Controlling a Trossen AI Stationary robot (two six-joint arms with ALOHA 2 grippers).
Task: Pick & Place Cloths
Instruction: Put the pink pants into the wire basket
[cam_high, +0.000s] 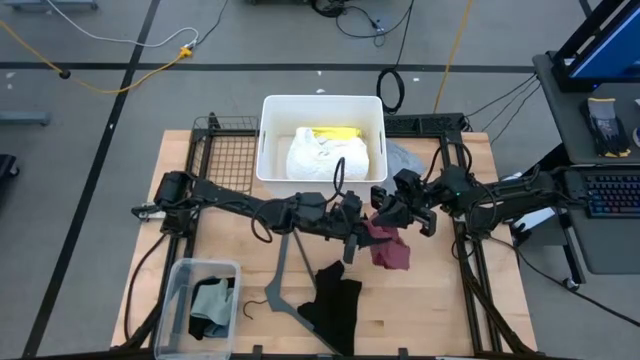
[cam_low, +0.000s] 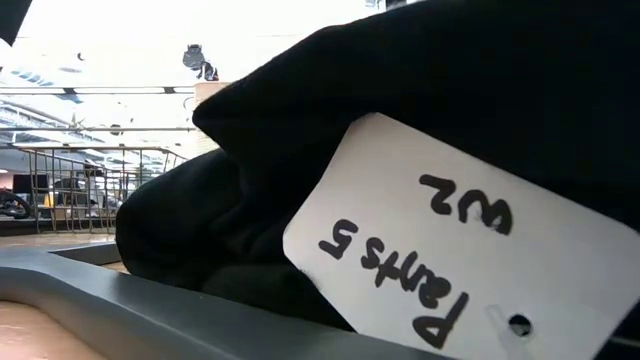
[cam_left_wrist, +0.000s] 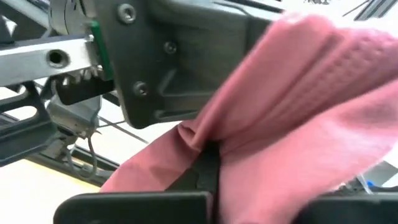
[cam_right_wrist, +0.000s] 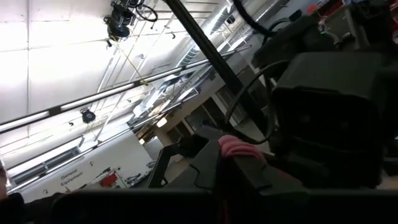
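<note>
A maroon cloth (cam_high: 390, 248) hangs over the middle of the table between my two grippers. My left gripper (cam_high: 357, 222) reaches in from the table's left and is shut on it. My right gripper (cam_high: 385, 212) comes from the right and is also shut on it. A black cloth (cam_high: 335, 302) with a white tag (cam_low: 450, 240) lies flat near the front edge. White (cam_high: 325, 155) and yellow (cam_high: 335, 132) cloths lie in the white bin (cam_high: 270, 140). A pale grey cloth (cam_high: 405, 157) lies beside that bin. My left gripper pinches a bunched fold of the maroon cloth (cam_left_wrist: 199, 140) between its two fingers, coming about level from the table's left. The cloth spills out on both sides of the fingers and hangs slack below. My right gripper pinches a small bunch of the maroon cloth (cam_right_wrist: 237, 148) between its fingers, coming from the table's right and slanting a little upward. Only a small pink tuft shows past the fingers. The rest hangs below.
A thin grey hanger (cam_high: 285, 270) lies on the table left of the black cloth. A clear bin (cam_high: 180, 290) at the front left holds teal, sage and dark cloths. A black wire rack (cam_high: 225, 150) stands left of the white bin.
</note>
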